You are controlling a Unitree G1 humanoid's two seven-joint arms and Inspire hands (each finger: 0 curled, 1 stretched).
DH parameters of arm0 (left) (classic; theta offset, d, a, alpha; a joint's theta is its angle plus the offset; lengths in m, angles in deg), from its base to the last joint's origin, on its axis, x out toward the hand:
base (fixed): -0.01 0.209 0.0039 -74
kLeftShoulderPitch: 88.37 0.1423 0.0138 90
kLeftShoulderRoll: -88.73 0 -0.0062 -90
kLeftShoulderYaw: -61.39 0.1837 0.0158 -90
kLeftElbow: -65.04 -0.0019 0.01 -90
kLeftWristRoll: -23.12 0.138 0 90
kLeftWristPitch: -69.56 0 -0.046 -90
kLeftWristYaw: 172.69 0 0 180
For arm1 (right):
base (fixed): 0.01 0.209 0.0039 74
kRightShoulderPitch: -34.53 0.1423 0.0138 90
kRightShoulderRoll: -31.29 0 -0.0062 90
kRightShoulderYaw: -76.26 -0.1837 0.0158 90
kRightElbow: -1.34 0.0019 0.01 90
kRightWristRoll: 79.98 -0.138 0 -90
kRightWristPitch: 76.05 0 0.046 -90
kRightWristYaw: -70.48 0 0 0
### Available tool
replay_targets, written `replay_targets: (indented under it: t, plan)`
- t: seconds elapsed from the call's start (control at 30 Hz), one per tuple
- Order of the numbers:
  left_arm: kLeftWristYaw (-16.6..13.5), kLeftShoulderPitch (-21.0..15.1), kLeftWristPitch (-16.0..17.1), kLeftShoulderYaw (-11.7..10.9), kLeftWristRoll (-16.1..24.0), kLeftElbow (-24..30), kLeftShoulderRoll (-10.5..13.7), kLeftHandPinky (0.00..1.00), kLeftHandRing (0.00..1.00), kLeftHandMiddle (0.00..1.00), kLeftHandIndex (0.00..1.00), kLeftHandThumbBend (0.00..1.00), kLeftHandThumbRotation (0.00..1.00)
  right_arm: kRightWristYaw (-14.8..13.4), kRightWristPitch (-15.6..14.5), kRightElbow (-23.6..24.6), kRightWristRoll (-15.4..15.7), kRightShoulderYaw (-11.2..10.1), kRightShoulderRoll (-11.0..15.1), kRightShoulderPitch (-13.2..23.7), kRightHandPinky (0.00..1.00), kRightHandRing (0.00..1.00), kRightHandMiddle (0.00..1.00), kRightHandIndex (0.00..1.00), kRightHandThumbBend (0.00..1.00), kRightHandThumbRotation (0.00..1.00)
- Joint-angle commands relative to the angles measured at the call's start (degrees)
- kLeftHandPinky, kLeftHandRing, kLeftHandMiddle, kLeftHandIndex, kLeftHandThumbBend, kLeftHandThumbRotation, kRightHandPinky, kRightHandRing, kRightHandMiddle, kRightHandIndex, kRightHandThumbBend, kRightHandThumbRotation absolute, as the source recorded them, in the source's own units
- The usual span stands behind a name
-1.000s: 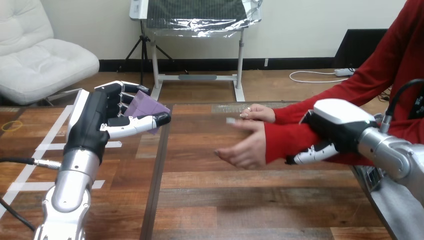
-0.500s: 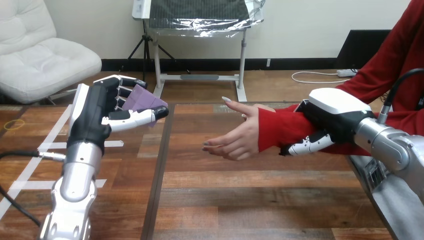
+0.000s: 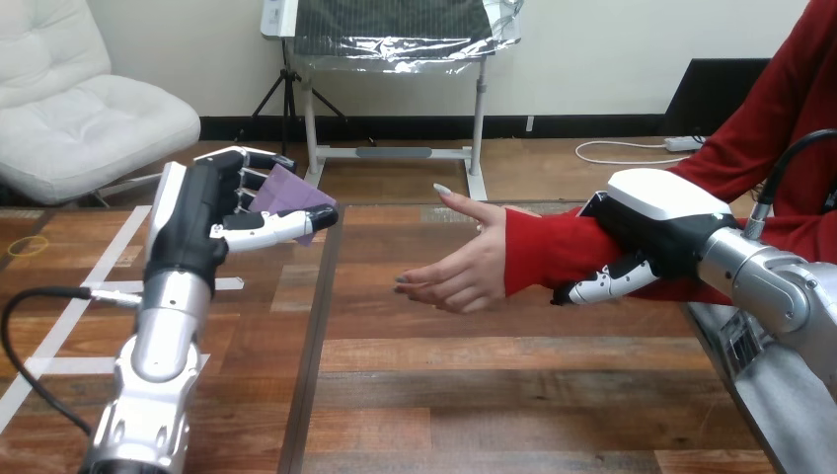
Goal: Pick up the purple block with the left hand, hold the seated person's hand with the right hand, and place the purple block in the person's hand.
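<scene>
**A:** What is hidden or cut off?

**B:** Part of the purple block [image 3: 292,192]. The left hand [image 3: 197,222] is raised at 10 o'clock, well above the table [image 3: 494,375], pinching the block. Its fingers [image 3: 240,158] are curling over the block's left side and its thumb is crossing the lower edge. Only the block's upper face and right corner are showing. The left arm is running out of the view at 7 o'clock.

**A:** And the right side?

**B:** The right hand [image 3: 656,222] is sitting at 3 o'clock, clasping the person's forearm over the red sleeve [image 3: 548,252]. Its white shell is lying on top and one digit is hooking under the sleeve. The other fingers are hiding behind the arm. The right arm is being cut off at 4 o'clock, and the person's arm is leaving the view at 2 o'clock.

**A:** The person's hand?

**B:** The person's hand [image 3: 449,276] is hanging just right of centre, fingers stretching towards 9 o'clock, palm open and holding nothing. The block is at 10 o'clock from it, well apart.

**A:** Counts?

**B:** One purple block, two robot hands, two human hands, one mostly hidden, one table. White tape strips [image 3: 99,288] are lying at 8 o'clock, but the left arm is covering some of them, so I cannot give a number.
</scene>
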Motion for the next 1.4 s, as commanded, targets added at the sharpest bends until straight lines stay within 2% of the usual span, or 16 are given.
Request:
replay_targets:
  t: [0.0, 0.17, 0.57, 1.0, 1.37]
  plan:
    - [-0.32, -9.58, 3.42, 0.64, 0.21, -6.0, -1.01, 0.39, 0.4, 0.42, 0.42, 0.73, 0.0, 0.13, 0.09, 4.83, -1.68, -2.45, 1.82, 1.51, 0.26, 0.31, 0.35, 0.34, 0.72, 0.44]
    - [-0.54, -11.83, 4.1, 0.72, 0.41, -9.91, -1.45, 0.4, 0.4, 0.42, 0.42, 0.73, 0.0, 0.2, 0.08, 5.37, -1.39, -2.36, 1.79, 1.34, 0.27, 0.31, 0.36, 0.35, 0.72, 0.47]
    - [-1.1, -16.64, 8.16, 1.25, 1.21, -19.47, -2.68, 0.37, 0.39, 0.41, 0.41, 0.74, 0.0, 0.64, 0.18, 6.01, -1.73, -2.48, 1.46, 1.09, 0.26, 0.31, 0.35, 0.34, 0.73, 0.49]
    - [-0.47, -20.66, 7.23, 0.74, 0.12, -25.59, -5.29, 0.37, 0.39, 0.41, 0.41, 0.81, 0.0, 1.3, -0.27, 7.13, -2.15, -2.81, 1.01, 0.76, 0.28, 0.32, 0.36, 0.35, 0.73, 0.48]
    - [-0.37, -22.59, 6.81, 0.93, 0.11, -28.19, -7.32, 0.39, 0.4, 0.42, 0.41, 0.78, 0.0, 1.9, -0.99, 8.32, -2.57, -3.04, 0.21, 0.54, 0.28, 0.32, 0.36, 0.35, 0.74, 0.5]
